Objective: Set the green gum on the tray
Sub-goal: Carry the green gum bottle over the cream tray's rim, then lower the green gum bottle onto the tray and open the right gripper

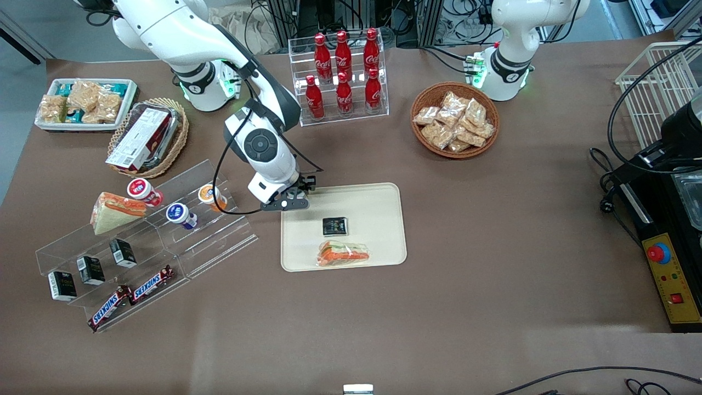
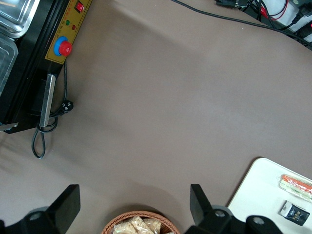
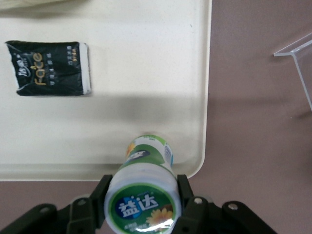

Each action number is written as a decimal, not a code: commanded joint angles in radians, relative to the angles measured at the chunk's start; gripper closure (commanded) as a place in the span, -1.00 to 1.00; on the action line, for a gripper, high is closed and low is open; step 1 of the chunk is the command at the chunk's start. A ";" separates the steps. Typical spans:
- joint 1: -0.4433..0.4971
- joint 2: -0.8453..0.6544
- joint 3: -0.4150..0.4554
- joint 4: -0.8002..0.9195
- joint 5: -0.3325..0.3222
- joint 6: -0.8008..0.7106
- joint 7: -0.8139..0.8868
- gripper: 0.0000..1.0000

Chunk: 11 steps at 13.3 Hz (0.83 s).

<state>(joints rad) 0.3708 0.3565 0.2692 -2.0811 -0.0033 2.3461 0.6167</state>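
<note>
The gripper (image 3: 142, 202) held the green gum (image 3: 144, 195) tight between its two fingers, just above the tray's (image 1: 378, 197) corner nearest the bottle rack (image 1: 338, 77), near the middle of the table (image 1: 493, 230).

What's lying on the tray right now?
On the tray: a black packet and a wrapped sandwich. The claw holds the green gum over its corner; whether the bottle's base touches is hidden.
</note>
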 commanded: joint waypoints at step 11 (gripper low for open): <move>-0.010 0.079 -0.022 0.029 -0.075 0.067 0.021 0.49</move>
<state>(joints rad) 0.3644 0.4140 0.2433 -2.0751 -0.0546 2.4036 0.6168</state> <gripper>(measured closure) 0.410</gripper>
